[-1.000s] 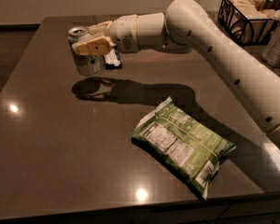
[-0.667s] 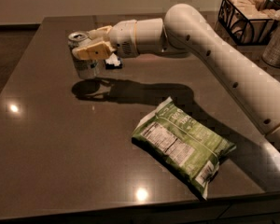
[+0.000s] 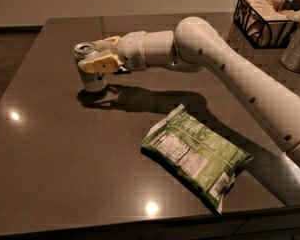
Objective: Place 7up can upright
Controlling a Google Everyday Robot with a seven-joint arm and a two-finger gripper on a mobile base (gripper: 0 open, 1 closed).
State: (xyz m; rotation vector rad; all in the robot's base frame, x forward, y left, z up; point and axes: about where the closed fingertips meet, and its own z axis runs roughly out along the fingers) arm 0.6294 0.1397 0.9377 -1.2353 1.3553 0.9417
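Observation:
The 7up can is a small silver can with a shiny top, held upright at the far left of the dark table. Its base is slightly above the table surface, meeting its own shadow. My gripper reaches in from the right on the white arm. It is shut on the can, with one tan finger across the can's near side and the other behind it.
A green snack bag lies flat near the table's front right. A black wire basket and a metal container stand at the far right. The table's front edge runs along the bottom.
The gripper has lowered the can a little toward the table; the can now meets its shadow. The snack bag has not moved.

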